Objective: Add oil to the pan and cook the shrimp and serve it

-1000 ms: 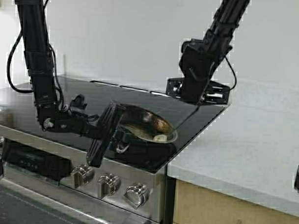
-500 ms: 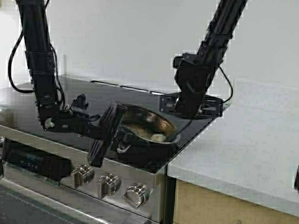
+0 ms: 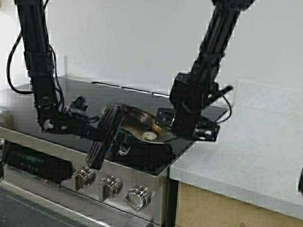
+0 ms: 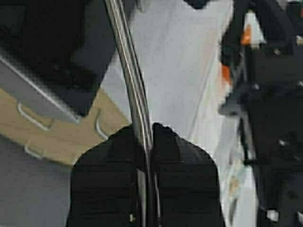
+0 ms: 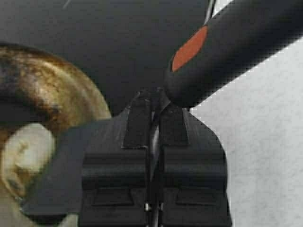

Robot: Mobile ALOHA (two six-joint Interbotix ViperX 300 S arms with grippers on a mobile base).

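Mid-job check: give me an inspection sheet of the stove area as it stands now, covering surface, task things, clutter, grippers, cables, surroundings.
Surface: black glass cooktop, with a pale counter to its right.
Job's things: the pan is tilted at the cooktop's front right corner; one pale shrimp lies inside. Oil: nothing seen.
Clutter: nothing seen.
Grippers: left gripper is shut on the pan's steel handle; right gripper is shut on a black spatula, whose blade reaches into the pan beside the shrimp.
Cables: black cables run along both arms, clear of the pan.
Surroundings: stove knobs below the front edge, a wooden cabinet under the counter, plain wall behind.
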